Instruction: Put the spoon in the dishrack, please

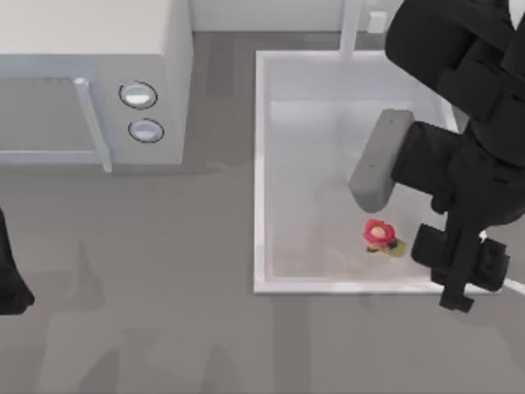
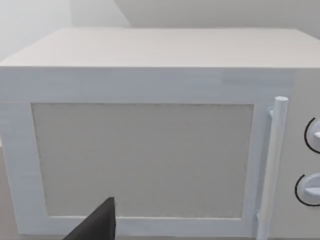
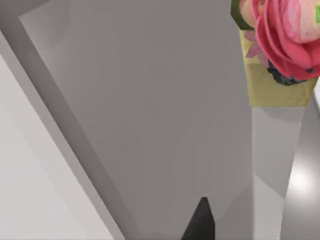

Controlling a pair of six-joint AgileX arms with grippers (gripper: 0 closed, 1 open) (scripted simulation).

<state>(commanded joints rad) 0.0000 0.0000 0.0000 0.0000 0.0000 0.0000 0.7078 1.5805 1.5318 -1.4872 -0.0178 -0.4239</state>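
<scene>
1. Pink and red petals on a little yellow base mark the knob end of the spoon (image 1: 380,235), which is seen over the white sink (image 1: 261,172), near its front wall on the right side of the worktop (image 1: 164,328)
2. The rest of the spoon goes under the black right arm (image 1: 459,156), so its bowl is hidden in the top view
3. In the right wrist view the flower knob (image 3: 282,37) is large and close, with the yellow base just below the petals
4. The right tool (image 1: 459,279) hangs over the front right corner of the sink, just beside the flower knob
5. I cannot tell if the right tool is released or clenched, or if it touches the spoon
6. The left arm (image 1: 10,275) sits parked at the left edge of the worktop, well apart from the sink
7. A dark tip of the left tool (image 2: 97,225) pokes into the left wrist view; I cannot tell if it is released or clenched
8. A white microwave (image 1: 90,82) stands at the back left of the worktop, with 2 round dials (image 1: 141,112) and a long bar handle (image 2: 272,165) beside its shut door
</scene>
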